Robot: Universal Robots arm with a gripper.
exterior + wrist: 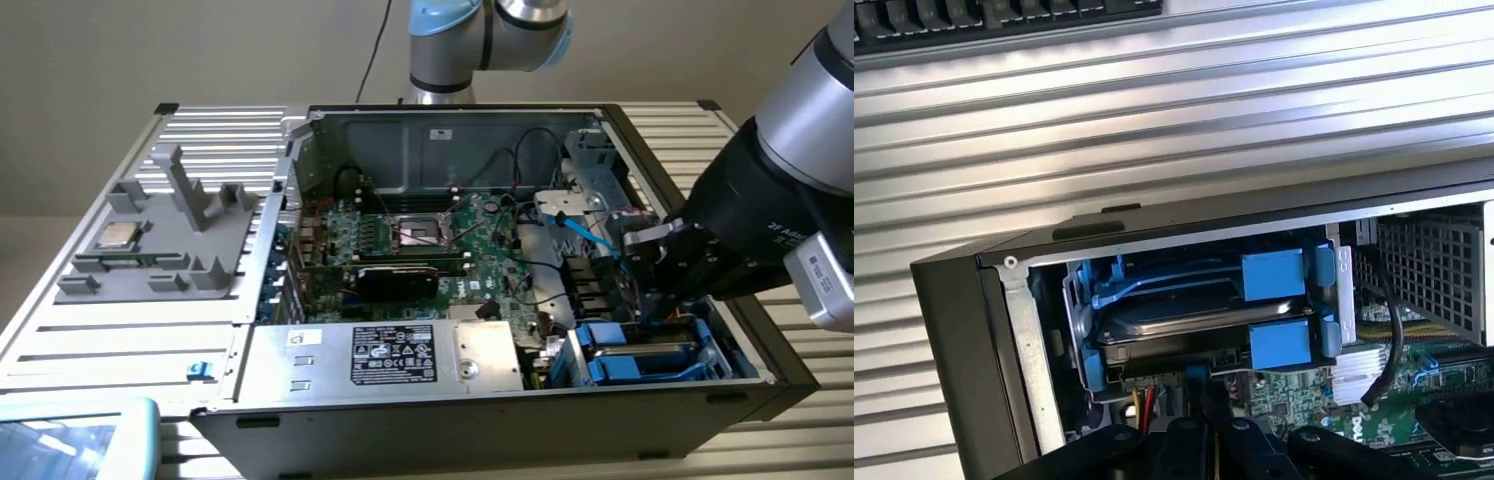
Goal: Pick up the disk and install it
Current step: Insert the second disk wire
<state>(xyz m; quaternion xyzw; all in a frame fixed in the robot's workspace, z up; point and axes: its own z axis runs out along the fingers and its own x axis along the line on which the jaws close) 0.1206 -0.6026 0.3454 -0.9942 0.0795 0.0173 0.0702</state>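
Note:
The disk (pixel 650 352), a silver-grey drive in a bright blue carrier, lies in the drive bay at the front corner of the open computer case (pixel 467 410), on the exterior view's right. In the wrist view the disk (pixel 1174 325) sits level in the bay under another blue carrier frame (pixel 1274 275). My gripper (pixel 654 312) reaches down into the case just above the bay. Its black fingers (pixel 1209 405) are shut, with the tips right at the disk's near edge by a small blue tab. I cannot tell whether they touch it.
A silver power supply box (pixel 400 355) sits beside the bay, and the green motherboard (pixel 427 240) with black cables and a blue cable (pixel 587 235) lies behind. On the ribbed metal table (pixel 80 340), a grey fixture (pixel 160 240) holds a small square chip (pixel 118 236).

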